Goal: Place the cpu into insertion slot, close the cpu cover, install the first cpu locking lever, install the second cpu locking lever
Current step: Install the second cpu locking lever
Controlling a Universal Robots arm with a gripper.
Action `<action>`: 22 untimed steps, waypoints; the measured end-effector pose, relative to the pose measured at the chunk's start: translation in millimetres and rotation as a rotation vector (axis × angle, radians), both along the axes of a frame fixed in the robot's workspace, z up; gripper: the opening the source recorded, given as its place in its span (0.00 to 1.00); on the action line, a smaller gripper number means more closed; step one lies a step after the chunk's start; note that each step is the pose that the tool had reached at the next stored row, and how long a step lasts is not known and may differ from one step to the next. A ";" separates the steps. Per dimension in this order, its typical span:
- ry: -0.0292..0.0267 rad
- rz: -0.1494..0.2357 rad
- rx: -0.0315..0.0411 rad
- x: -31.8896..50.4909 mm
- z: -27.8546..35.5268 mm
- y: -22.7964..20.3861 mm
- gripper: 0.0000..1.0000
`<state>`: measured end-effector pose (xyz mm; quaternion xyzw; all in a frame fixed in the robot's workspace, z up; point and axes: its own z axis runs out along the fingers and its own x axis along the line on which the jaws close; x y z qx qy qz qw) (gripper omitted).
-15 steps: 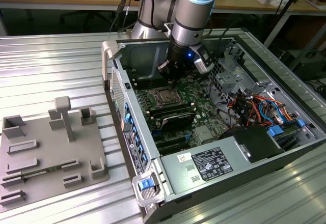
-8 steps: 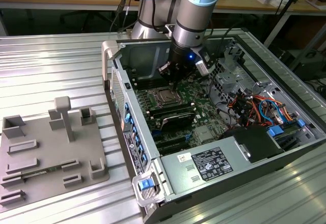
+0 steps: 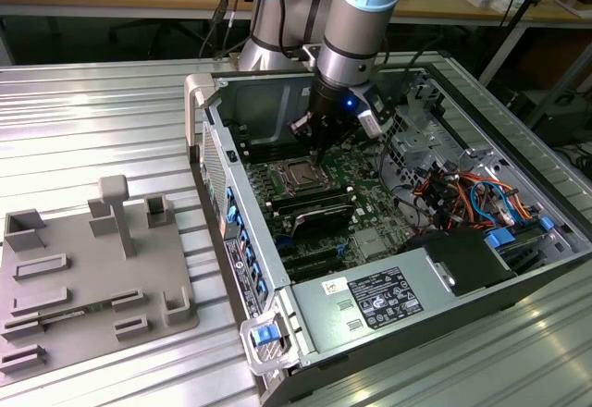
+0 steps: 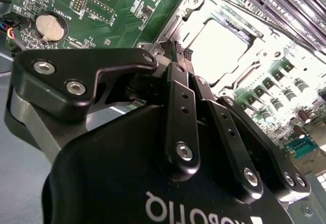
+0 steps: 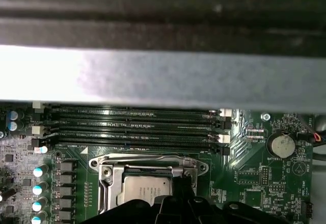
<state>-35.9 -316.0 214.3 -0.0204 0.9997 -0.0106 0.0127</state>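
Note:
The insertion slot (image 3: 301, 176) sits on the green motherboard inside the open computer case. The cpu (image 5: 144, 191) lies in it, its silver-grey top showing through the square opening of the cpu cover (image 5: 108, 182). The shiny cover frame lies flat around the chip. In the second wrist view the cpu (image 4: 224, 43) glares bright inside the cover (image 4: 204, 7). My gripper (image 3: 314, 151) hangs just over the socket's edge. Its black fingers (image 4: 175, 81) are pressed together, shut, with nothing seen between them, and their tips (image 5: 178, 199) hide one corner of the socket.
Long black memory slots (image 5: 132, 127) run beside the socket. A coin battery (image 5: 281, 145) sits on the board near it. Bundled cables (image 3: 472, 194) and a power supply (image 3: 388, 301) fill the case's other end. A grey fixture plate (image 3: 92, 277) lies at the exterior view's left.

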 end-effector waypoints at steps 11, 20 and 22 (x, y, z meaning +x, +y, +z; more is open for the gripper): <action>0.0001 0.000 -0.0032 -0.1 11.7 -9.3 0.11; 0.0001 0.000 -0.0032 0.0 11.7 -30.1 0.11; 0.0002 0.000 -0.0031 1.0 11.6 -33.7 0.11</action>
